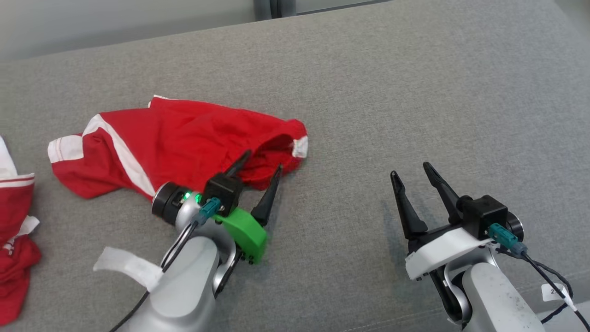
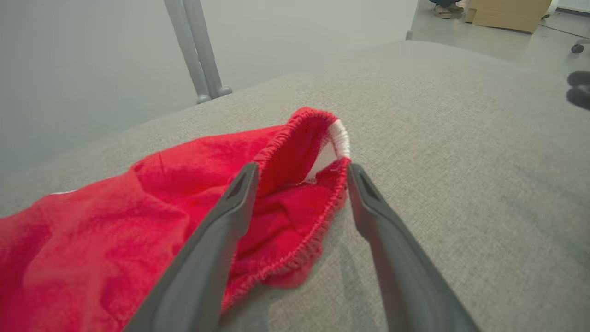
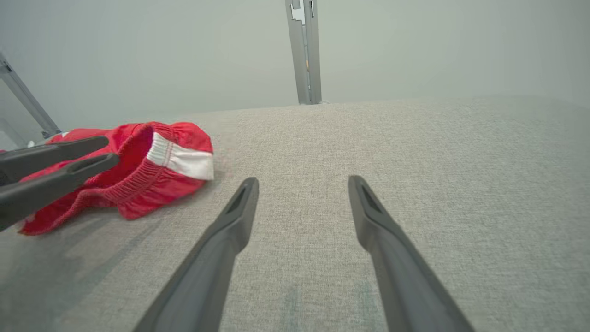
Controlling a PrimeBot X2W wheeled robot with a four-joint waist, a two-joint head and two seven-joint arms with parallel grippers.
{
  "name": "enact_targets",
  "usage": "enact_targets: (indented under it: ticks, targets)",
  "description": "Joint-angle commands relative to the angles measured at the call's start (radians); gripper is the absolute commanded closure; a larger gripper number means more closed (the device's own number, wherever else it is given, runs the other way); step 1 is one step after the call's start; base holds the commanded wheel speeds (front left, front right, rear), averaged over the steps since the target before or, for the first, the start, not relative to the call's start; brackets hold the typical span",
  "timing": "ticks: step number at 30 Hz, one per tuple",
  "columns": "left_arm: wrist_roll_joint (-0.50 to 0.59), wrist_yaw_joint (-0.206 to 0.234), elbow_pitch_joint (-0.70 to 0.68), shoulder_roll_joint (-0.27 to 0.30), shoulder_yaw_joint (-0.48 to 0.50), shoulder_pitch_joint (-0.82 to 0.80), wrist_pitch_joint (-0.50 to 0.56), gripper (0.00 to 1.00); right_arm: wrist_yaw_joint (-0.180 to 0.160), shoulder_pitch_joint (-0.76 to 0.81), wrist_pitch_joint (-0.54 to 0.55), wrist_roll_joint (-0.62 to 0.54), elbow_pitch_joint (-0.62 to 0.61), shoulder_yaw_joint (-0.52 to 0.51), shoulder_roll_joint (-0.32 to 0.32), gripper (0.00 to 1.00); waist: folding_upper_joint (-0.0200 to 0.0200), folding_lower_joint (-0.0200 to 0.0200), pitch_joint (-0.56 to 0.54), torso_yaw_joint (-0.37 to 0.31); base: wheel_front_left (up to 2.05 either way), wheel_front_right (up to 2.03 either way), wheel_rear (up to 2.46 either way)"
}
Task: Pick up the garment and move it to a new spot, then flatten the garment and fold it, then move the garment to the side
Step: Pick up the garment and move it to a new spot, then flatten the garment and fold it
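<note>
Red garment [image 1: 175, 138] with white side stripes, lying loosely rumpled on the grey upholstered surface [image 1: 415, 92], left of centre. Long axis left to right: white-trimmed leg hems at the left end, gathered elastic waistband at the right end, mouth of the waistband gaping open toward the right and near side, a white patch at its rim. Seen close in the left wrist view as folds of red cloth [image 2: 138, 221] rising to that open band.

At the near right corner of the waistband, left gripper [image 1: 263, 159], jaws spread wide and holding nothing; one finger over the red cloth, the other just beside the elastic edge above bare grey fabric [image 2: 302, 167]. Whether either finger touches the cloth: cannot tell.

Well to the right, apart from the garment, right gripper [image 1: 410, 169], likewise wide open and empty, fingers pointing away over bare surface [image 3: 302, 179].

At the far left edge, a second red-and-white garment [image 1: 16, 230], bunched, apart from the first. Beyond the far edge, a grey metal post [image 3: 304, 50].
</note>
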Motion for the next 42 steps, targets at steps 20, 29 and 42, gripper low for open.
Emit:
enact_targets:
  ticks: [20, 29, 42]
  targets:
    - [-0.008, 0.038, -0.15, 0.0, 0.207, 0.331, -0.001, 0.0, 0.0, -0.05, -0.003, 0.114, 0.113, 0.255, -0.021, 0.0, -0.0001, 0.0, -0.096, 0.497, 0.0, 0.0, 0.0]
    - [-0.017, 0.028, -0.197, -0.008, 0.196, 0.371, -0.001, 0.0, 0.0, -0.122, -0.003, 0.182, 0.26, 0.301, -0.039, 0.0, -0.0001, 0.0, -0.078, 0.63, 0.0, 0.0, 0.0]
    - [-0.059, 0.06, -0.227, -0.008, 0.17, 0.392, -0.001, 0.0, 0.0, -0.21, -0.003, 0.134, 0.411, 0.247, -0.038, 0.0, -0.0001, 0.0, -0.048, 0.697, 0.0, 0.0, 0.0]
